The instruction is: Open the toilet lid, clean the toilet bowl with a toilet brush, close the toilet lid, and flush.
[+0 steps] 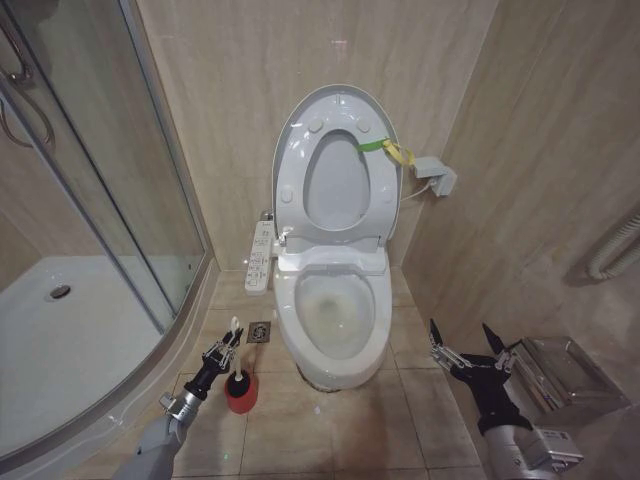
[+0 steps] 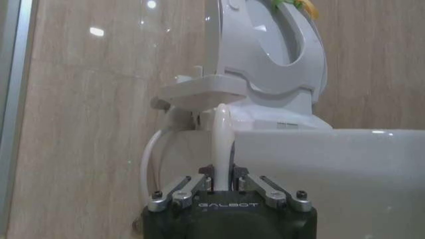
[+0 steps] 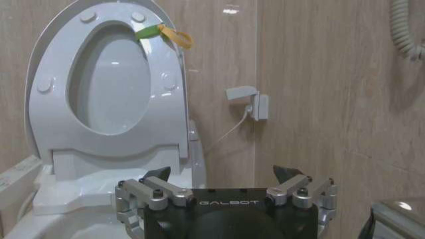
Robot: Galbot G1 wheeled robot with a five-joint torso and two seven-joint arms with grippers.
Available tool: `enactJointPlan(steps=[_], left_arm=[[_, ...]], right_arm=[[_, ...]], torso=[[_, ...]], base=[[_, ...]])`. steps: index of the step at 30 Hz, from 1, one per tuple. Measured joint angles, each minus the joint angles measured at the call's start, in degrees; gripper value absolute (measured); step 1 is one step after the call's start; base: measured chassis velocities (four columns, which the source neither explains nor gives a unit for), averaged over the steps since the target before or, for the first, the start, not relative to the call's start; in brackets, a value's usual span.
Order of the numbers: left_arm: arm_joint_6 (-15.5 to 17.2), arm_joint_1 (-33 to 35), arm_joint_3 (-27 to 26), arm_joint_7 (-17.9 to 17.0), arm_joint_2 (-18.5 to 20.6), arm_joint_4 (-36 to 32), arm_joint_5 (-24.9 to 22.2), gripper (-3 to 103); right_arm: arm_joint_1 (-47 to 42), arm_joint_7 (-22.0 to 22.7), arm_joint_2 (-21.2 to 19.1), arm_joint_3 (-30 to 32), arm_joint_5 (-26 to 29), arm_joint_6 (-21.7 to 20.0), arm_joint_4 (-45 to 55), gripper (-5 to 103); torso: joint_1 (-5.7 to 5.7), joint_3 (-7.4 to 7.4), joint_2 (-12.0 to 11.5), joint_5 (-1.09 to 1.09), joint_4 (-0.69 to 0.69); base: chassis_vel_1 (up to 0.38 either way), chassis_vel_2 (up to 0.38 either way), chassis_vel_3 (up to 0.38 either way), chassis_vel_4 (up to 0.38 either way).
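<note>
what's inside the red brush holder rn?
The small round red holder holds the toilet brush's lower end; its thin white stick handle rises into the left claw, shut on it. The dark bristle head sits mostly hidden inside the holder.

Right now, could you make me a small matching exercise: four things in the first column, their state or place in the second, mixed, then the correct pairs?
1. toilet lid
2. toilet brush
3. right gripper
4. toilet bowl

a. jaws open, holding nothing
b. raised upright against the wall
c. uncovered, seat lifted too
d. handle clamped in the left gripper, head in the red holder

Pairs: 1-b, 2-d, 3-a, 4-c
</note>
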Motion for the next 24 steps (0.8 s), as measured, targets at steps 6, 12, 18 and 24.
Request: enactJointPlan(steps=[6,12,18,24], left_arm=[[0.0,1.8,0.1,0.0,0.0,-0.4,-0.2,17],[-0.2,3.6,-0.4,-0.1,-0.3,-1.9,-0.2,17],[-0.2,4.7,-0.8,-0.1,-0.3,-2.7,-0.4,17],[-0.2,5.8,-1.2,-0.4,-0.3,-3.9,-1.2,17]], right_arm=[[0.0,0.0,0.0,0.0,0.0,0.0,0.0,100],[0.0,0.0,0.0,0.0,0.0,0.0,0.0,100],[0.0,0.0,0.0,0.0,0.0,0.0,0.0,100],[0.0,0.0,0.0,0.0,0.0,0.0,0.0,100]], torso=[[-0.56,-0.96,-1.5,-0.01,0.01],[-1.15,-1.8,-2.9,0.02,-0.01],[-1.46,-2.55,-4.0,0.02,-0.01],[-1.47,-2.68,-4.1,0.01,0.01]], base=[[0.0,0.0,0.0,0.0],[0.0,0.0,0.0,0.0],[0.0,0.0,0.0,0.0],[0.0,0.0,0.0,0.0]])
